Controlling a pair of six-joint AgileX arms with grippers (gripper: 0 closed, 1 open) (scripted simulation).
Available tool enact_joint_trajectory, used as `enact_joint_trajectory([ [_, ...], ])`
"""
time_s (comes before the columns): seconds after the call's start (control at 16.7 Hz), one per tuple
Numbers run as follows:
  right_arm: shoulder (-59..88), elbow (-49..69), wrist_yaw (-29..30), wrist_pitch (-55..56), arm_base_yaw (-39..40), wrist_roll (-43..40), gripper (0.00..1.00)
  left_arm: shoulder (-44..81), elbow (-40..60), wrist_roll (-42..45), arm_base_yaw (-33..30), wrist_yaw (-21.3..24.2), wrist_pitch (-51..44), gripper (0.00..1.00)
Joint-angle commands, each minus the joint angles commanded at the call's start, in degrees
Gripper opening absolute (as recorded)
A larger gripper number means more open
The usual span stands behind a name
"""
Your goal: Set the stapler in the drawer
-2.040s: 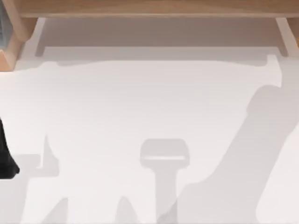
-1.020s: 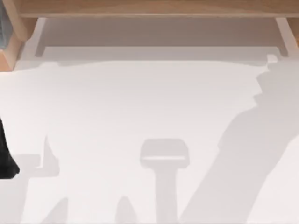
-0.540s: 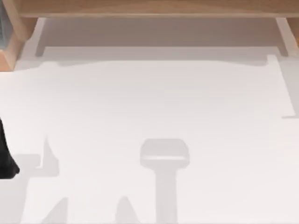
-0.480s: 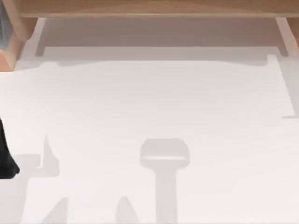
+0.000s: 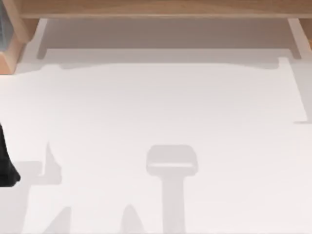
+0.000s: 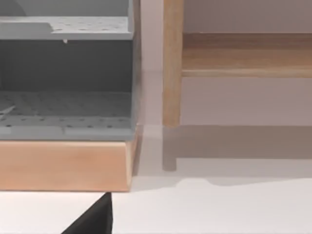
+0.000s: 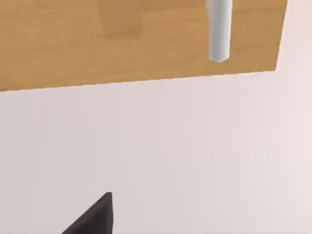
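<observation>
The stapler is out of view. A wooden panel carrying a white cylindrical handle, which looks like the drawer front, lies ahead of my right gripper above the white table. A black part of my right gripper shows at the edge of the right wrist view. A black part of my left arm sits at the table's left edge. My left gripper faces a wooden-based grey unit.
A wooden cabinet spans the back of the white table, with a shadowed recess under it. At the back left stands a grey perforated shelf unit on a wooden base, beside a wooden post.
The large arm shadow on the right side of the table has swept off to the right and is gone. The left arm has not moved.
</observation>
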Motion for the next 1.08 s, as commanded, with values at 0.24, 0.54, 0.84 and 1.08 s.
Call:
enact_joint_trajectory([
  [0.24,-0.9,-12.3,-9.1,13.4,5.3,-3.2,1.0,0.0,0.0,0.0,0.0,0.0,0.0,1.0],
  [0.54,-1.6,-16.1,-12.5,17.3,8.2,-3.7,1.0,0.0,0.0,0.0,0.0,0.0,0.0,1.0],
  [0.84,-1.3,-15.1,-12.0,16.7,8.7,-3.7,1.0,0.0,0.0,0.0,0.0,0.0,0.0,1.0],
  [1.08,-0.3,-11.8,-9.3,14.3,11.4,-3.8,1.0,0.0,0.0,0.0,0.0,0.0,0.0,1.0],
])
